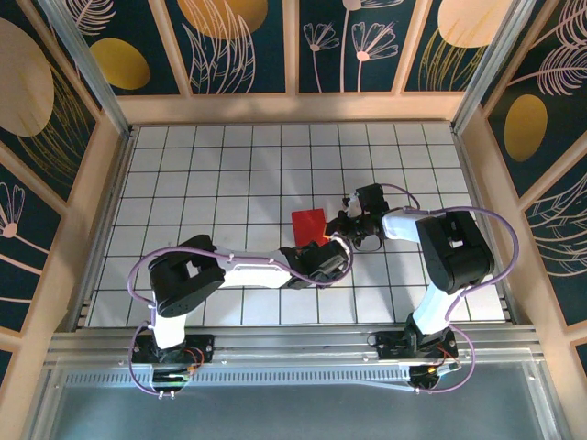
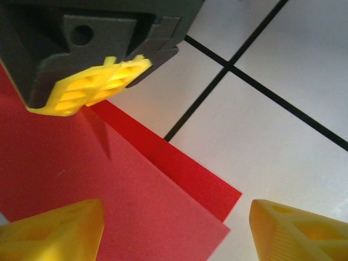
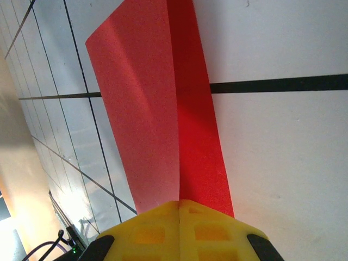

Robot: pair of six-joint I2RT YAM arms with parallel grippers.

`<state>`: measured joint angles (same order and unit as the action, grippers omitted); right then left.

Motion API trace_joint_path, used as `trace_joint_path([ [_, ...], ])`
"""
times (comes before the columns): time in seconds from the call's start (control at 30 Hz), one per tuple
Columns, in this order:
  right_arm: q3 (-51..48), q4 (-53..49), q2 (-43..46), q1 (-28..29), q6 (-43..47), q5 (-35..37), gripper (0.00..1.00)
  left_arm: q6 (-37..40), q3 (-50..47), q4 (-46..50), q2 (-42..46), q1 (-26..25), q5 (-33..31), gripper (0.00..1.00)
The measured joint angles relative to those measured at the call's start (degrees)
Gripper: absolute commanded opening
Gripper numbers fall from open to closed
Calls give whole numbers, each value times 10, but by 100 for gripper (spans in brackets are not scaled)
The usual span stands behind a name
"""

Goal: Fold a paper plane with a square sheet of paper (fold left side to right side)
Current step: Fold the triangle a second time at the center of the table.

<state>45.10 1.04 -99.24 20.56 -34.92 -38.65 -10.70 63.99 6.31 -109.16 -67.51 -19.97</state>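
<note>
From above, the left arm (image 1: 257, 272) lay stretched low and rightward across the white tiled table (image 1: 211, 174), and its own wrist hid most of the left gripper (image 2: 175, 231). The left wrist camera cut that gripper's two yellow fingers off at the frame's lower edge. It still showed them standing wide apart, clasping nothing, with a corner of the square sheet of paper (image 1: 308, 223) below them.

The sheet lay near the table's middle. It was folded over, so a narrow strip of the lower layer showed past the upper layer's edge, and its left part ran out of the left wrist view.

On the right, the right arm (image 1: 449, 247) rose from its base and bent back leftward, the right gripper (image 3: 179, 209) meeting the sheet's right side. Its fingers were pressed together with their tips at the red paper. Whether they pinched a layer or only pressed on it could not be told.
</note>
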Motion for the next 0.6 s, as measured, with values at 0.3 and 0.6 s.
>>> trace_joint_path([
  [0.3, 0, -13, 0, 0, 0, 7, 0, 3, 2, 2, 2, 0, -16, 8],
  [0.6, 12, -35, 41, -5, 15, 34, 25, -7, -1, 3, 28, 7, 4, 0],
])
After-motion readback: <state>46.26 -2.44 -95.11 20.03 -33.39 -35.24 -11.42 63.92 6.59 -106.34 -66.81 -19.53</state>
